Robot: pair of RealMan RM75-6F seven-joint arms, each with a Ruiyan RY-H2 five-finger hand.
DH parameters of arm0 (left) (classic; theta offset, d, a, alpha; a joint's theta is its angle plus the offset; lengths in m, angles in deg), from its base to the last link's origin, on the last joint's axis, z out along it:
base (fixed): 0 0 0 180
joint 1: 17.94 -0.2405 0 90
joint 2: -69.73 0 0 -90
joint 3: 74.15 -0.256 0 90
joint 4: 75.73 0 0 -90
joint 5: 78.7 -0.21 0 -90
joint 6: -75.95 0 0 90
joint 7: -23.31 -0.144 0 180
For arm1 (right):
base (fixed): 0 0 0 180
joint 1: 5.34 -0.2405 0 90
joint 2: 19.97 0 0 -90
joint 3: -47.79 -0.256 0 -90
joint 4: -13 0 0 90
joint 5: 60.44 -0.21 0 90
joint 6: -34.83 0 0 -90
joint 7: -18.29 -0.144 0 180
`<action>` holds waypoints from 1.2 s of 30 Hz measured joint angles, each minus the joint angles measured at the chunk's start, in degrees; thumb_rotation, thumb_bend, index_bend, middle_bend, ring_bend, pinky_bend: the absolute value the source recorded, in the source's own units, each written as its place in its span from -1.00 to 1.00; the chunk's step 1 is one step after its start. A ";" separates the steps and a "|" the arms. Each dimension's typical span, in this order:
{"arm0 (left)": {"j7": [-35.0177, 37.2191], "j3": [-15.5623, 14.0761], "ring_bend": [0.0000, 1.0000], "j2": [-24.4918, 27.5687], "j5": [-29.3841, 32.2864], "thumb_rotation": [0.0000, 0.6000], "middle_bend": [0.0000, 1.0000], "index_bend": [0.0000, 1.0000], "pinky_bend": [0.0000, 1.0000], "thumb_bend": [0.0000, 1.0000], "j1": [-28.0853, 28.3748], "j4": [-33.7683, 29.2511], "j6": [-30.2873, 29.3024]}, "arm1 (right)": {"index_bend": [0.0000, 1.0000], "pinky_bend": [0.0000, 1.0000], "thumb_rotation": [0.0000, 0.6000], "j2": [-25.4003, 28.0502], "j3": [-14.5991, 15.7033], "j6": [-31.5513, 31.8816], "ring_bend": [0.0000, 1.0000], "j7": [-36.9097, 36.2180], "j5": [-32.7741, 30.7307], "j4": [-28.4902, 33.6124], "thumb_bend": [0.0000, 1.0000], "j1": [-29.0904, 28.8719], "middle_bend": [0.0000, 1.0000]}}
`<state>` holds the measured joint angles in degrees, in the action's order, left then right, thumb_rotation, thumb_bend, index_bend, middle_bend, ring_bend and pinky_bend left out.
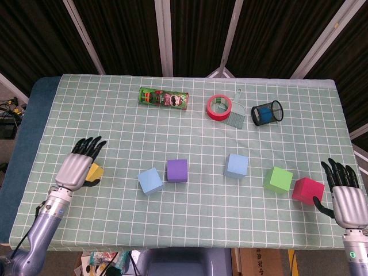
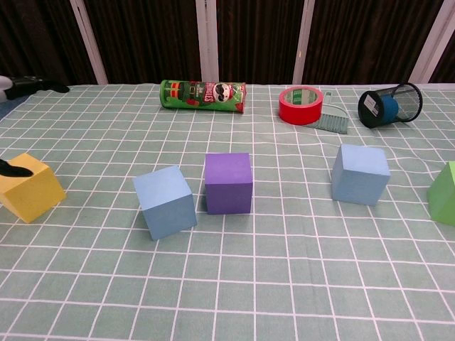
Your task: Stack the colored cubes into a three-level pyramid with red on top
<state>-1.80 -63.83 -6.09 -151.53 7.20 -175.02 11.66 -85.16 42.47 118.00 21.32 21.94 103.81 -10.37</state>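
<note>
Hovering over the yellow cube (image 1: 95, 171), the left hand (image 1: 76, 167) covers most of it in the head view, fingers spread and pointing away from the robot; in the chest view only dark fingertips show at the left edge, one showing in front of the cube's top, but the hand is passing above the cube, not touching it. The hand reads as released, fingers apart. The right hand (image 1: 345, 195) sits at the table's right edge, fingers spread and holding nothing, with its thumb just beside the red cube (image 1: 307, 190).

All cubes lie singly on the checked tablecloth (image 1: 190, 132), none stacked. From left to right along the near row: yellow, a light blue cube (image 1: 150, 181), the purple cube (image 1: 177, 171) just beside it, a second light blue cube (image 1: 236, 165), the green cube (image 1: 279, 179), then the red one touching or nearly touching the green.

Farther back lie a chips can (image 1: 164, 99) on its side, a roll of red tape (image 1: 219, 107), a small brush (image 1: 235, 117) and a tipped mesh cup (image 1: 267, 112).
</note>
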 measured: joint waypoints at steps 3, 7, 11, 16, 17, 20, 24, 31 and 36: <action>-1.38 0.22 -1.00 -2.11 1.04 1.00 -1.00 -1.00 -0.96 -0.94 1.59 -1.25 0.92 | -1.00 -1.00 1.00 0.15 -0.14 0.13 -1.00 -0.29 -0.29 0.08 -0.40 0.11 -1.00; -2.48 0.16 -1.00 -4.08 2.32 1.00 -1.00 -1.00 -0.96 -0.94 3.25 -2.64 2.15 | -1.00 -1.00 1.00 0.31 -0.24 0.48 -1.00 -0.52 -0.48 0.07 -0.40 0.34 -1.00; -3.62 -0.15 -1.00 -5.58 3.80 1.00 -1.00 -1.00 -0.96 -0.94 4.11 -4.40 2.42 | -1.00 -1.00 1.00 0.48 -0.29 0.86 -1.00 -0.73 -0.56 0.05 -0.40 0.59 -1.00; -5.00 -0.74 -1.00 -7.63 5.83 1.00 -1.00 -1.00 -0.96 -0.94 4.76 -7.54 1.83 | -1.00 -1.00 1.00 0.67 -0.32 1.22 -1.00 -0.96 -0.61 0.04 -0.40 0.85 -1.00; -5.36 -0.90 -1.00 -7.99 6.05 1.00 -1.00 -1.00 -0.96 -0.94 4.91 -7.90 1.69 | -1.00 -1.00 1.00 0.70 -0.31 1.30 -1.00 -0.99 -0.59 0.05 -0.40 0.91 -1.00; -6.56 -1.49 -1.00 -9.01 6.41 1.00 -1.00 -1.00 -0.96 -0.94 5.32 -8.35 1.09 | -1.00 -1.00 1.00 0.82 -0.27 1.41 -1.00 -1.12 -0.57 0.09 -0.40 1.03 -1.00; -7.37 -1.92 -1.00 -10.62 6.89 1.00 -1.00 -1.00 -0.96 -0.94 5.74 -7.84 0.49 | -1.00 -1.00 1.00 0.91 -0.25 1.41 -1.00 -1.24 -0.58 0.20 -0.40 1.10 -1.00; -8.71 -2.23 -1.00 -15.17 7.70 1.00 -1.00 -1.00 -0.96 -0.93 6.69 -4.45 -0.72 | -1.00 -1.00 1.00 0.99 0.28 1.59 -1.00 -1.61 0.56 0.50 -0.40 1.22 -1.00; -9.22 -2.24 -1.00 -18.36 8.31 1.00 -1.00 -1.00 -0.96 -0.93 7.81 -1.23 -0.76 | -1.00 -1.00 1.00 1.13 0.51 1.54 -1.00 -2.06 0.88 0.62 -0.40 1.26 -1.00</action>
<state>-11.02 -66.07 -24.45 -143.23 15.01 -176.26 10.89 -84.03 42.98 119.54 19.26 22.82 104.43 -9.11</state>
